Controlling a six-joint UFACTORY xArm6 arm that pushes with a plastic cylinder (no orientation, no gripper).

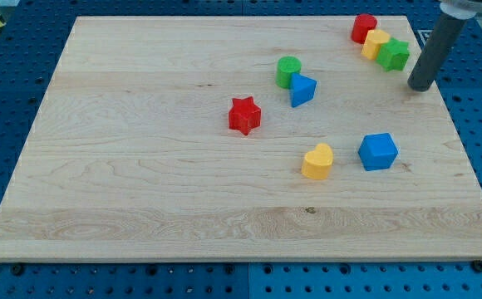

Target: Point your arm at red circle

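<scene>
No pincer, just my tip (420, 86) on wooden surface (141, 166), right of green star block (394, 55), w/ red circle block (363, 27) beyond.

- Even, bright overhead light; no glare on the wooden board (141, 166).
- Soft, short shadows fall beside each block, e.g. the red star (244, 115).
- Focus sharp throughout; the board's edges appear slightly bowed.

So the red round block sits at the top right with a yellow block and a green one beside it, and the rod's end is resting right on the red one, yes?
Not quite. In the camera view, my tip is not on the red round block; it stands apart, toward the view's lower right, past the green block. The rest holds: the yellow block and the green one sit beside the red one.
</scene>
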